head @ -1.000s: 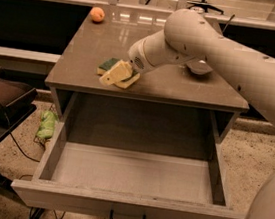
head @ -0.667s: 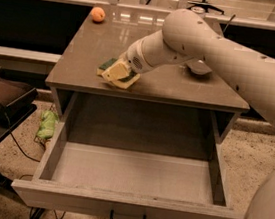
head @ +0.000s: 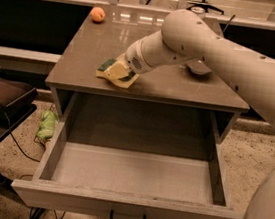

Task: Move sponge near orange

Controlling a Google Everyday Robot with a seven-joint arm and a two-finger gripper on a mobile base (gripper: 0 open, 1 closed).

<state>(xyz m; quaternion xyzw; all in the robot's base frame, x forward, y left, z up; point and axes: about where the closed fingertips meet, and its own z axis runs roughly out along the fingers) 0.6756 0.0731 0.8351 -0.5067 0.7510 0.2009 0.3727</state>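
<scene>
The sponge (head: 113, 74), pale yellow foam with a dark green top, is at the front left of the brown table top (head: 85, 49). My gripper (head: 118, 70) comes in from the right and is shut on the sponge, pinching it while it still rests on the surface. The arm covers the sponge's right part. The orange (head: 97, 14), small and round, sits at the far left corner of the table top, well behind the sponge.
A white bowl (head: 198, 67) sits on the right of the table top, partly behind my arm. An open, empty drawer (head: 134, 174) sticks out below the front edge. A green object (head: 47, 124) lies on the floor at left, next to a dark stand (head: 2, 99).
My gripper and the sponge have stayed in nearly the same place on the table top. The orange and the bowl have not moved.
</scene>
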